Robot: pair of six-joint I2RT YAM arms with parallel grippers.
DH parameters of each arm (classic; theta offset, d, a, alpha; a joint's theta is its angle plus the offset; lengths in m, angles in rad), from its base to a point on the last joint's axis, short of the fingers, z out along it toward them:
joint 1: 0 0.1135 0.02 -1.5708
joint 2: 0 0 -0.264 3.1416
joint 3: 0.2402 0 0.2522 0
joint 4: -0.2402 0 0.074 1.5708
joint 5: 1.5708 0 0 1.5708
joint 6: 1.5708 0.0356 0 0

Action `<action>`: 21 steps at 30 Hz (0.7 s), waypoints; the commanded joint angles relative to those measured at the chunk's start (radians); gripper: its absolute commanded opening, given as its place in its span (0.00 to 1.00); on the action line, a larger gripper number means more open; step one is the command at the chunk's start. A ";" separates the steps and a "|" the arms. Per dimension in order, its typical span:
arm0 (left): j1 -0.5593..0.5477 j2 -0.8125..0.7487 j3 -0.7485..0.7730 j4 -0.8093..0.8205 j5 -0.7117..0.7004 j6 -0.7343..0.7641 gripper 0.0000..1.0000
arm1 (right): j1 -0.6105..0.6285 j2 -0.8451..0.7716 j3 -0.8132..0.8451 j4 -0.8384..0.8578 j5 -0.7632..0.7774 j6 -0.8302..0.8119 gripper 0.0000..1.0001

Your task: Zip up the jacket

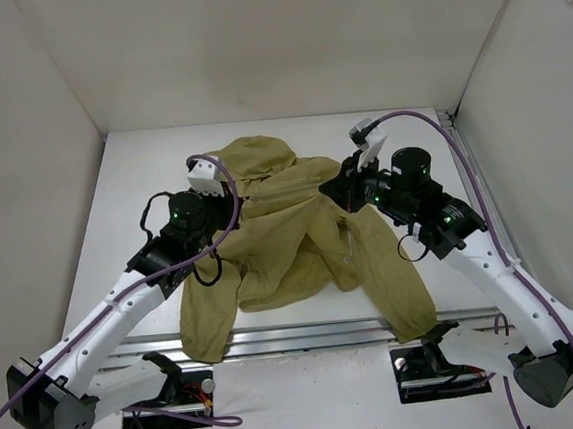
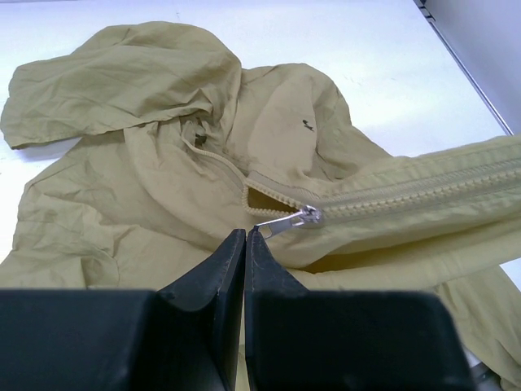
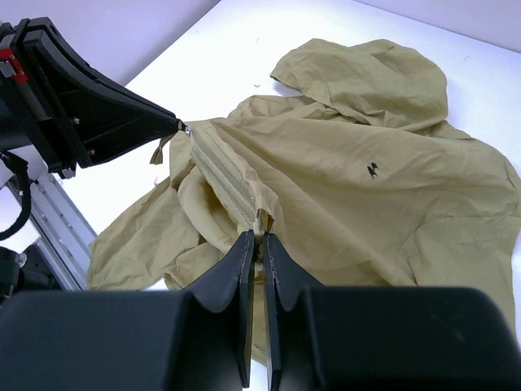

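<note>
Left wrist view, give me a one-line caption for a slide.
Left gripper pinches the zipper pull of a khaki jacket, unzipped from there toward the hood.

Right tool (image 3: 254,238) tight on jacket (image 3: 366,163)

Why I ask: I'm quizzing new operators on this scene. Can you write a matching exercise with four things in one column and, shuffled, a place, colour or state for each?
Things
1. left tool
2. right tool
3. hood
4. chest logo

Descriptions
A. small and dark
B. shut on the jacket fabric at the zipper line
C. lying at the far end of the jacket
D. shut on the silver zipper pull

Pairs: 1-D, 2-B, 3-C, 4-A
</note>
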 commanded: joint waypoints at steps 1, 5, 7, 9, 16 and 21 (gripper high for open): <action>0.031 -0.032 0.019 -0.002 -0.084 0.003 0.00 | -0.012 -0.021 0.074 0.059 0.053 -0.029 0.00; 0.032 -0.043 0.016 -0.009 -0.099 -0.003 0.00 | -0.012 -0.024 0.089 0.047 0.066 -0.042 0.00; 0.041 -0.046 0.016 -0.015 -0.105 -0.001 0.00 | -0.015 -0.024 0.097 0.039 0.076 -0.050 0.00; 0.041 -0.049 0.014 -0.015 -0.107 -0.006 0.00 | -0.017 -0.027 0.104 0.033 0.092 -0.053 0.00; 0.050 -0.054 0.016 -0.022 -0.108 -0.009 0.00 | -0.028 -0.027 0.136 0.015 0.122 -0.073 0.00; 0.059 -0.057 0.016 -0.022 -0.108 -0.010 0.00 | -0.038 -0.019 0.169 0.001 0.156 -0.088 0.00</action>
